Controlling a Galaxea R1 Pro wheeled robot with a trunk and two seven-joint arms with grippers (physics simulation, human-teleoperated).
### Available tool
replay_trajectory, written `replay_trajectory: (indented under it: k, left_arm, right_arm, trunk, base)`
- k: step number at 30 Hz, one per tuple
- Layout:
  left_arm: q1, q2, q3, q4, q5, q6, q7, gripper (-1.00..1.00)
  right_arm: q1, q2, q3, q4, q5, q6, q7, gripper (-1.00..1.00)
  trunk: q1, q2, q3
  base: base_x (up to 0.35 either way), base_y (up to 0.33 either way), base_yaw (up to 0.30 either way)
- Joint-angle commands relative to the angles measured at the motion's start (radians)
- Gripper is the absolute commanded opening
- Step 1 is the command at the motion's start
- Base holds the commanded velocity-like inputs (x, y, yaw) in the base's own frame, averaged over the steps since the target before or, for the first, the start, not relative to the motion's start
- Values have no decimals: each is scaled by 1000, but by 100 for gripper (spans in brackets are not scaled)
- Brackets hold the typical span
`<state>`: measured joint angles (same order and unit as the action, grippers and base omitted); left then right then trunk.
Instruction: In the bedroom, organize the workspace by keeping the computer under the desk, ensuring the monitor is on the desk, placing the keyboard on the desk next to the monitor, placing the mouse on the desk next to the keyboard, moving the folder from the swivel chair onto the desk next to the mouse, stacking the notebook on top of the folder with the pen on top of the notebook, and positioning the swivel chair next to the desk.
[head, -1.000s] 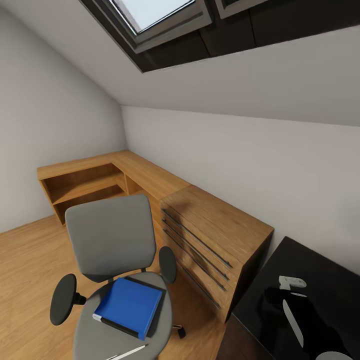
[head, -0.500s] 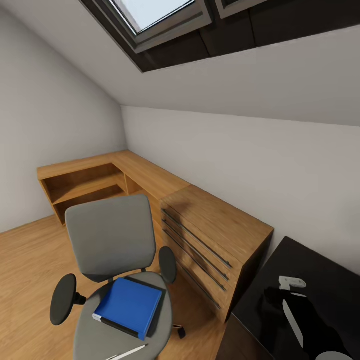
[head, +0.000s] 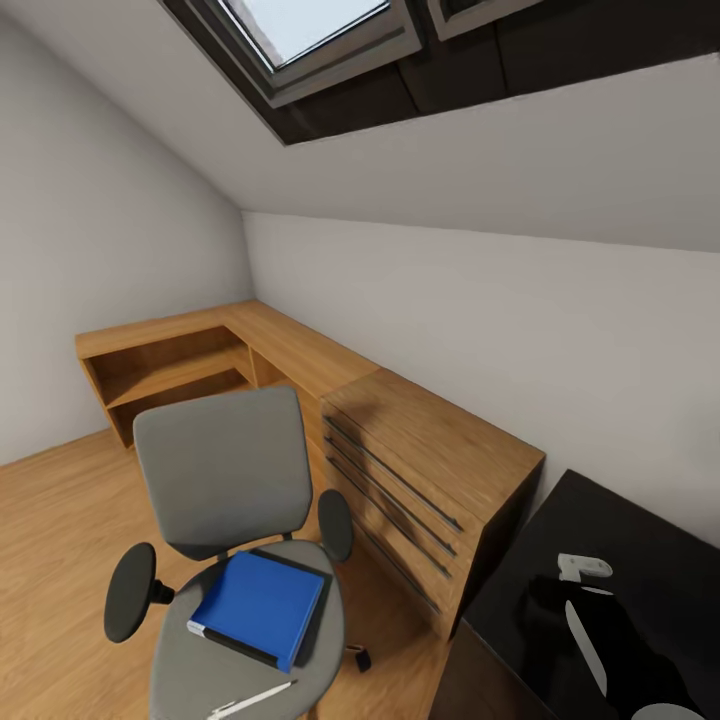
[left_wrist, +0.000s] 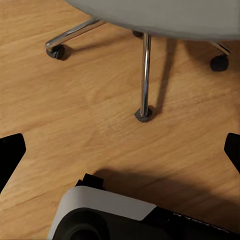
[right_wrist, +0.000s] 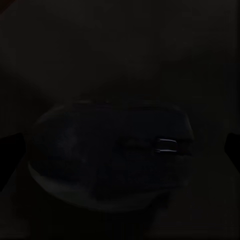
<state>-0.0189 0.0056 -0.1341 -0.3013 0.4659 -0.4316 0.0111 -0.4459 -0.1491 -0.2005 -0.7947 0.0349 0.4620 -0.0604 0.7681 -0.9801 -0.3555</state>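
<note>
The grey swivel chair (head: 225, 480) stands on the wood floor left of the dresser. The blue folder (head: 258, 608) lies flat on its seat, and the pale pen (head: 250, 699) rests at the seat's front edge. A corner of the glossy black desk (head: 620, 530) shows at the lower right, with my right arm over it. In the right wrist view the black mouse (right_wrist: 110, 155) sits very dark between the spread fingers of my open right gripper (right_wrist: 120, 150). My left gripper (left_wrist: 120, 152) hangs open above the floor by the chair's chrome base (left_wrist: 145, 75). Monitor, keyboard, computer and notebook are out of view.
A light wooden dresser (head: 440, 480) with long drawer handles stands between the chair and the desk. Low wooden shelving (head: 180, 365) runs along the far corner. A sloped ceiling with a skylight (head: 310, 30) hangs overhead. The robot's base (left_wrist: 110, 220) is below the left gripper.
The whole head picture has shifted a few pixels, so the camera moved slightly. Chair, folder, pen and right arm keep their places.
</note>
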Motion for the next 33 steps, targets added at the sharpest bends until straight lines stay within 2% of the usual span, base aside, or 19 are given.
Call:
replay_trajectory:
  k: [1,33]
  left_arm:
    - [-1,1,-7,1,8,-4,1,100]
    - [0,1,-7,1,8,-4,1,100]
  right_arm:
    - [-1,0,0,-2,3,6,-1,100]
    - [-1,0,0,-1,3,5,1,100]
  trunk:
    - [0,-1,-1]
    - [0,-1,-1]
  base:
    - [-27,0,0]
    - [-3,0,0]
